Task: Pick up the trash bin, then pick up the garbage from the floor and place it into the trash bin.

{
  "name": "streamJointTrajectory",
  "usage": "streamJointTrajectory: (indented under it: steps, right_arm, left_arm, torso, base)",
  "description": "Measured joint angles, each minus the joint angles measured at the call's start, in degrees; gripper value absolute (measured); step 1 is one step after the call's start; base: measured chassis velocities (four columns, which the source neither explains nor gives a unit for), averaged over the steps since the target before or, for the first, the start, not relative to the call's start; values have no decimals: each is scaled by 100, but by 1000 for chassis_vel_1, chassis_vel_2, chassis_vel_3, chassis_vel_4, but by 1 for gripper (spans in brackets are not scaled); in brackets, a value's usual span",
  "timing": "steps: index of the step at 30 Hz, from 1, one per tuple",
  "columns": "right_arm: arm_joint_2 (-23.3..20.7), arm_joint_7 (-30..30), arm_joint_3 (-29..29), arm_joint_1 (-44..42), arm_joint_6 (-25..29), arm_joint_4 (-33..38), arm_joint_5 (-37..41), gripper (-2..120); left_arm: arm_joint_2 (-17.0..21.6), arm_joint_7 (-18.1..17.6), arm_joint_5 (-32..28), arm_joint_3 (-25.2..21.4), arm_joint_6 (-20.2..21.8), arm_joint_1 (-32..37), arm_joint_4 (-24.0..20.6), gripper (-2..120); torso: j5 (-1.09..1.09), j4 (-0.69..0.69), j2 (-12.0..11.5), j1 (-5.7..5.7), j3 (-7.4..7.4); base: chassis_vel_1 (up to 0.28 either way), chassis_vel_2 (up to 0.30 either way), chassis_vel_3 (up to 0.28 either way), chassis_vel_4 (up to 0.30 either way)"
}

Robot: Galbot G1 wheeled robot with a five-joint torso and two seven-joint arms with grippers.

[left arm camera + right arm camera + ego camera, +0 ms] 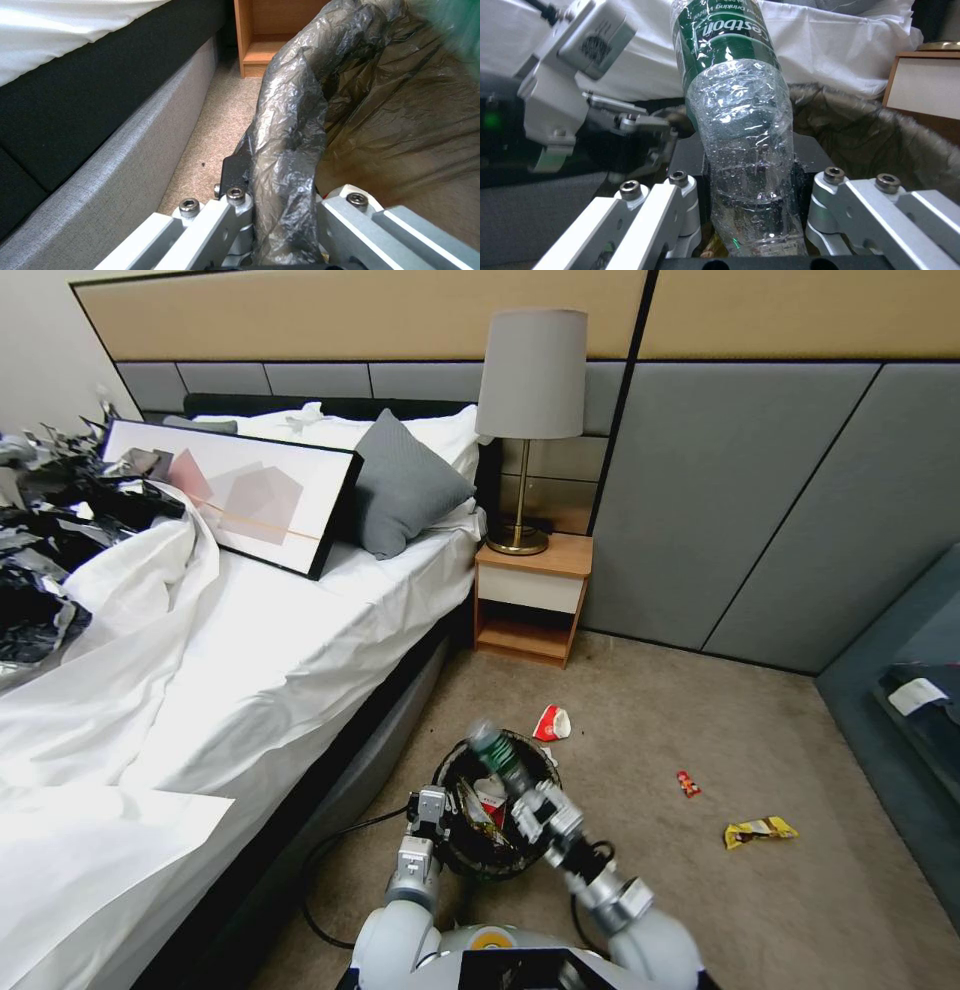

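Fingers of my right gripper (750, 225) are clamped on a clear plastic bottle (740, 123) with a green label, squeezing its wet, crumpled body from both sides. In the head view that gripper (527, 802) holds the bottle (497, 752) tilted over the open mouth of the trash bin (452, 770), label end uppermost.

Fingers of my left gripper (280, 232) are pinched narrow on the bin's rim, one inside and one outside, with the black bag liner (290, 123) bunched between them. From the head camera I see the left gripper (432, 815) on the rim's near-left side, next to the bed.

The trash bin stands close in front of me, between my two arms, beside the grey bed base (100, 157). Inside it I can make out a red-and-white paper cup (491, 796) and some wrapper scraps against the liner.

On the carpet beyond the bin lies another red-and-white cup (551, 723), just past the far rim. Farther to my right sit a small red wrapper (688, 784) and, beyond that, a yellow snack wrapper (760, 831), both well apart from the bin.

The bed (290, 660) with white sheets runs along my left; a wooden nightstand (528, 600) with a lamp (530, 420) stands at its head.
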Motion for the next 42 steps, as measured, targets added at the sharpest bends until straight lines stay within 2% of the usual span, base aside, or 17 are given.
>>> streamJointTrajectory:
  steps: [17, 22, 24, 26, 27, 29, 31, 35, 37, 42]
  right_arm:
    - [96, 146, 64, 170, 204, -552, -142, 25]
    - [98, 152, 104, 168, 234, -559, -176, 39]
    - [101, 153, 122, 167, 246, -545, -179, 52]
    - [101, 153, 129, 166, 246, -530, -178, 56]
    - [101, 154, 153, 162, 246, -495, -174, 64]
    - [101, 154, 161, 158, 247, -485, -174, 65]
    - [101, 154, 186, 140, 254, -453, -176, 78]
    - [101, 154, 198, 139, 254, -416, -176, 86]
    - [101, 157, 212, 133, 255, -336, -179, 98]
    - [138, 157, 235, 74, 293, -230, -199, 100]
  left_arm:
    - [-25, 2, -12, 21, 4, 6, -44, 1]
    - [-29, 1, -11, 19, 4, 5, -44, 1]
    - [-45, 0, -9, 23, 4, -4, -37, 1]
    - [-50, 0, -8, 24, 4, -9, -30, 1]
    - [-58, -1, -6, 31, 4, -13, -12, 1]
    - [-63, 0, -5, 38, 4, -17, -6, 1]
    - [-66, 0, -5, 44, 4, -26, -5, 1]
    - [-66, -1, -4, 44, 4, -29, 2, 1]
    - [-62, 0, -5, 41, 4, -28, 6, 1]
    - [-51, -1, -5, 23, 4, -26, 8, 1]
  torso:
    - [0, 0, 0, 0, 0]
    - [0, 0, 0, 0, 0]
    - [1, 0, 0, 0, 0]
    - [0, 0, 0, 0, 0]
    - [0, 0, 0, 0, 0]
    - [0, 0, 0, 0, 0]
    - [0, 0, 0, 0, 0]
    - [0, 0, 0, 0, 0]
    - [0, 0, 0, 0, 0]
    - [1, 0, 0, 0, 0]
  base:
    - [0, 0, 0, 0]
    - [0, 0, 0, 0]
    - [0, 0, 0, 0]
    - [0, 0, 0, 0]
    - [0, 0, 0, 0]
    - [0, 0, 0, 0]
    - [0, 0, 0, 0]
    - [0, 0, 0, 0]
    - [0, 0, 0, 0]
    - [0, 0, 0, 0]
